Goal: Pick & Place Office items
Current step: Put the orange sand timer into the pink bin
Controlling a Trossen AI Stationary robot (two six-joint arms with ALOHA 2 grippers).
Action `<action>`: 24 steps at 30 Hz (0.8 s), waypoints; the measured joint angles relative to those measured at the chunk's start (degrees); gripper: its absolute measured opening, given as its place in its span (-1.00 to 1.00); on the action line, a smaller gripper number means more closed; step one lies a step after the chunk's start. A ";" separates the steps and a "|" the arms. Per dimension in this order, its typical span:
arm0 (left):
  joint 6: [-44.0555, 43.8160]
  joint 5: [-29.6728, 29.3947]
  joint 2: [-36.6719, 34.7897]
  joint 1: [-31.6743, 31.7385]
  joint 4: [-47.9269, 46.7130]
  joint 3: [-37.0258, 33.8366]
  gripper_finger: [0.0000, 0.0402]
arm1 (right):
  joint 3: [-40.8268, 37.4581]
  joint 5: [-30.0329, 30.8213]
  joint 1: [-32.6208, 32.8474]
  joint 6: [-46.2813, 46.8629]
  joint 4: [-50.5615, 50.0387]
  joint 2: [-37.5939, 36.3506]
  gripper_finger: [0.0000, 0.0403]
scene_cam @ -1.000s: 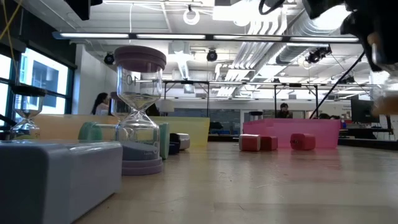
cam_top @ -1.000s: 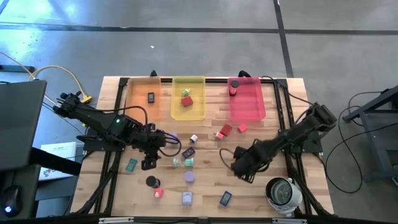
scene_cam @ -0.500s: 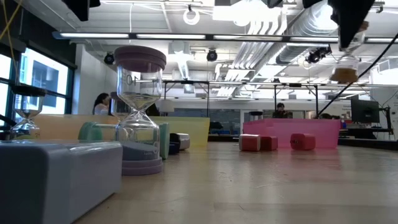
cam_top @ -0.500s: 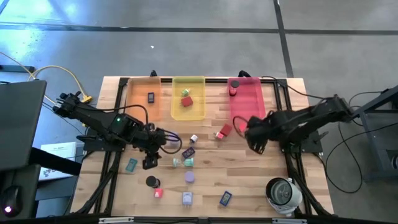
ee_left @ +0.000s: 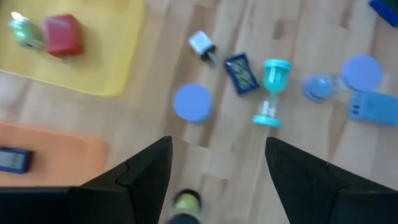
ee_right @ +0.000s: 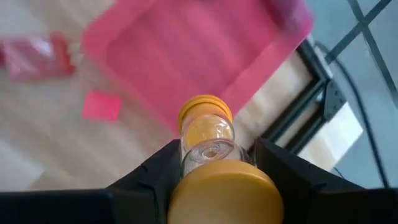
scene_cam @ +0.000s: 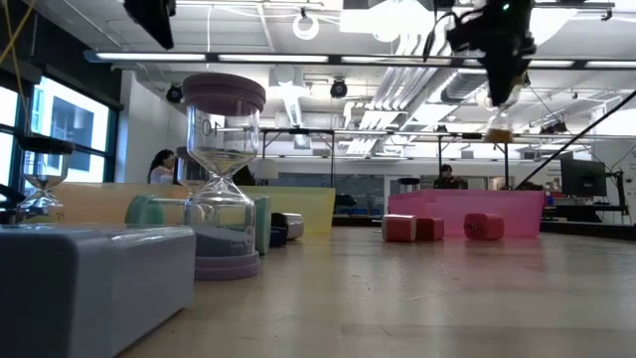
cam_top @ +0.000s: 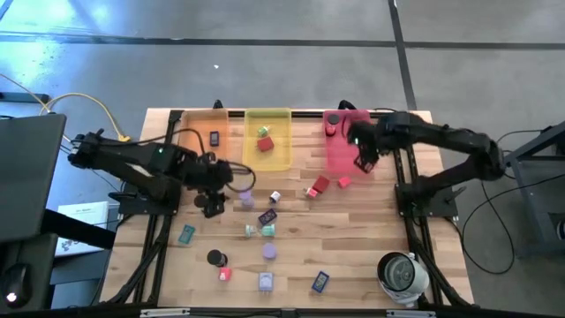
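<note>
We are carrying an orange-capped hourglass (ee_right: 206, 134) pinched in our right gripper (cam_top: 364, 161), hanging above the pink tray (cam_top: 350, 147). Our left gripper (ee_left: 217, 186) is hovering spread over the worktop (cam_top: 371, 238), near a lavender disc (ee_left: 192, 102).

Lavender box (scene_cam: 94, 283) cut off, pink tray (ee_right: 186, 56) blurred

the right hand (cam_top: 362, 163) hangs over the pink tray (cam_top: 341, 152), clamped on a yellow hourglass (ee_right: 205, 140); the tray floor is bare but for a black-capped item and something red at its far end. two red cubes (cam_top: 320, 185) lie just left of the tray's near edge. the left hand (cam_top: 214, 201), fingers apart and empty, hovers near the orange tray (cam_top: 196, 141). small pieces crowd the tabletop (cam_top: 371, 225) centre; its right near stretch lies open up to the round device (cam_top: 402, 274).
</note>
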 joint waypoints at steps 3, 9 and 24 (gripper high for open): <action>3.41 0.00 -0.21 3.42 0.66 0.00 0.25 | 0.00 -0.34 -6.48 -4.04 5.96 0.01 -0.12; 8.11 0.46 0.12 7.65 1.06 0.00 0.25 | 0.02 -7.93 -18.31 -13.39 17.26 1.50 -0.12; 12.74 0.59 0.08 12.03 -0.59 0.00 0.25 | 0.02 -12.81 -28.96 -15.28 28.54 19.21 -0.12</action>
